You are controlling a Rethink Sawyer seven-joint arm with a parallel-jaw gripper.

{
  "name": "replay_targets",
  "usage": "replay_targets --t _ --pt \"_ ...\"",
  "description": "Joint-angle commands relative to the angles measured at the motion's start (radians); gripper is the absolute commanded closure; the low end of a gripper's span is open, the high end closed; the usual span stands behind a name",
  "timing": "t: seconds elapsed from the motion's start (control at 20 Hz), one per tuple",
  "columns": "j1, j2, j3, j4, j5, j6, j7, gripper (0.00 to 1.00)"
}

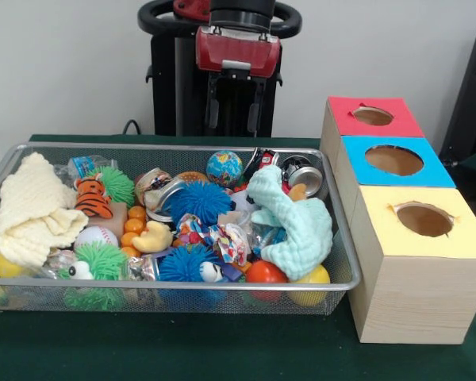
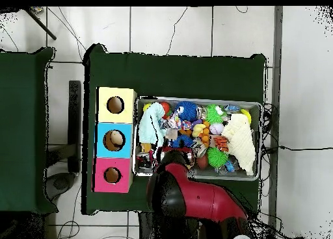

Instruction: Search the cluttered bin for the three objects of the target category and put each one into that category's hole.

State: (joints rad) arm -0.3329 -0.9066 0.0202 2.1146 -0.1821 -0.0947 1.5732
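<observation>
The wire-mesh bin (image 1: 182, 283) lies on the green table, full of toys. The pale-yellow knitted cloth (image 1: 33, 210) lies at its left end, the mint-green knitted cloth (image 1: 292, 221) at its right end, and the small white printed cloth (image 1: 216, 236) in the front middle. The blue-topped box's round hole (image 1: 393, 160) is right of the bin. My gripper (image 1: 235, 127) hangs open and empty above the bin's far rim. In the overhead view the arm (image 2: 188, 197) covers the gripper; the bin (image 2: 195, 99), mint cloth (image 2: 151, 126), yellow cloth (image 2: 239, 142) and blue box's hole (image 2: 114, 140) show.
A red-topped box (image 1: 373, 117) and a yellow-topped box (image 1: 423, 220) flank the blue one. The bin also holds spiky blue balls (image 1: 198, 198), a spiky green ball (image 1: 99, 262), a tiger toy (image 1: 91, 197), a globe ball (image 1: 224, 167), a rubber duck (image 1: 152, 236) and cans (image 1: 305, 176).
</observation>
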Motion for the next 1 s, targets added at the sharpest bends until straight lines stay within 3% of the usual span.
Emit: replay_targets --t 0.05,0.25,1.0 --pt "-0.002 -0.034 0.103 -0.086 0.058 0.225 0.115 0.00" --pt "0.002 -0.047 0.108 -0.125 0.074 0.311 0.099 0.00" --pt "0.024 -0.031 0.096 -0.236 0.054 0.401 0.091 0.00"
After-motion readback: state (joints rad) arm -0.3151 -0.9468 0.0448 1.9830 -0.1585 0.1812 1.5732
